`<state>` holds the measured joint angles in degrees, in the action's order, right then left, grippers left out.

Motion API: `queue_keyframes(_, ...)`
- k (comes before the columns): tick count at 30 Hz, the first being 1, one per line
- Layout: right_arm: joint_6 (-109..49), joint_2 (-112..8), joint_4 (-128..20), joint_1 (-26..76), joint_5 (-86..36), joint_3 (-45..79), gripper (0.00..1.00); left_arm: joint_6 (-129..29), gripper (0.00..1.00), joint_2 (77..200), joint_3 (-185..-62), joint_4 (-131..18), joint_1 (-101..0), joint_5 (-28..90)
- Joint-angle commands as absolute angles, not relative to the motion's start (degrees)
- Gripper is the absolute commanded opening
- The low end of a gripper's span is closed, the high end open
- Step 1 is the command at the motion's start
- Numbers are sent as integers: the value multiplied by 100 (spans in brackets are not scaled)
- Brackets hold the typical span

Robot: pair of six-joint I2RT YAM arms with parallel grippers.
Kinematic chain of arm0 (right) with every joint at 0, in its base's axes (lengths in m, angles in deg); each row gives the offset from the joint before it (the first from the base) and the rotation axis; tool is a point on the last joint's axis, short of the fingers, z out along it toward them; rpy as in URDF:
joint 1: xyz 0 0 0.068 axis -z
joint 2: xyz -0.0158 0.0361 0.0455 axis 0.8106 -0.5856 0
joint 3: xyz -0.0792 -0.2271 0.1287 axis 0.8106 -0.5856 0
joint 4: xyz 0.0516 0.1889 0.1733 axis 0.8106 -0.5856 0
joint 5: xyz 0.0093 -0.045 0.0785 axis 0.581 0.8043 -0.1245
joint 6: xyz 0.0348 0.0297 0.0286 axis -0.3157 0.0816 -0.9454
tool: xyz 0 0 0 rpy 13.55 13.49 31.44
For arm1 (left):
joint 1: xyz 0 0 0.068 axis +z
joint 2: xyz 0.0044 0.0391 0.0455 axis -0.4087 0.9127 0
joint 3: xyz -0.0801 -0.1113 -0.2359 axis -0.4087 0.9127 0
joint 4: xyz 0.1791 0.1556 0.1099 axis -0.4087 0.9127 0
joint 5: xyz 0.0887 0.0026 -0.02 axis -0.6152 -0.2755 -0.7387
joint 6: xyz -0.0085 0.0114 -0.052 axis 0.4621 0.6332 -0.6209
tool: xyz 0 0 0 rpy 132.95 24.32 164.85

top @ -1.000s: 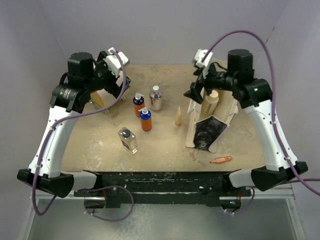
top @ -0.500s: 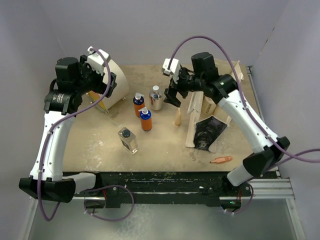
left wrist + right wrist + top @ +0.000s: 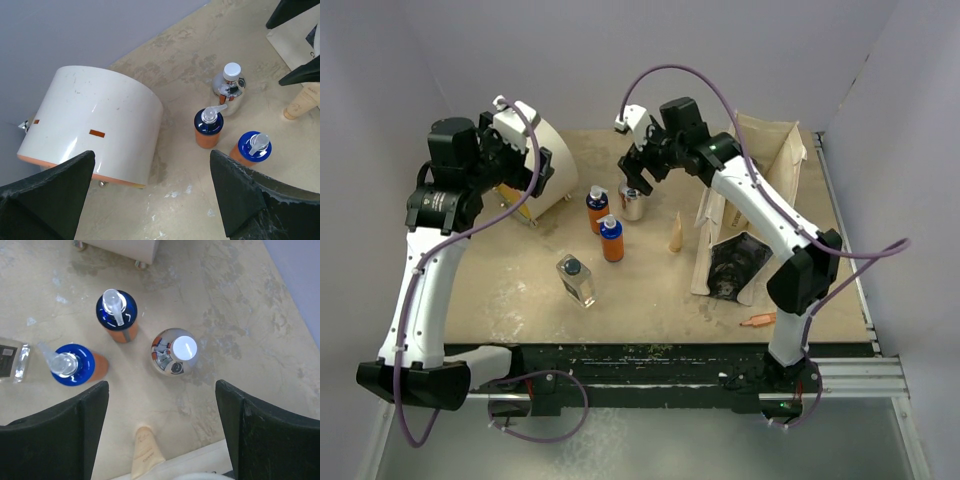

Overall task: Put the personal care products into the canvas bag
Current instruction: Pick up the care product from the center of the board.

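The right gripper point(image 3: 161, 390) is seen with its jaws spread wide above the silver bottle point(image 3: 175, 352), and nothing is held or touched. The left gripper point(image 3: 152, 155) is also spread wide and empty, above the cream drum point(image 3: 95, 125). The canvas bag point(image 3: 760, 150) is stood beyond the bottles.

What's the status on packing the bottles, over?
Left tool open, by the drum. Right tool open over silver bottle, nothing held. Two orange bottles and clear bottle on table; canvas bag upright, right side. Beige tube stands between bottles and bag.
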<state>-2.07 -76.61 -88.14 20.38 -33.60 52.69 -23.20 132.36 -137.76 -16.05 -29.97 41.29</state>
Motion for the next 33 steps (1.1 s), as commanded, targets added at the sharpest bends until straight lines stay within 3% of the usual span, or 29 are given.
queue_keyframes(1, -628, -7952, -8532, 1987, -2996, 5652, 87, -2348, 99, 13015, -13790, -1810, -2966, 4253)
queue_keyframes(33, -1021, -9457, -8494, 1930, -2805, 6266, 57, -2295, 99, 12714, -13536, -1889, -2907, 4557)
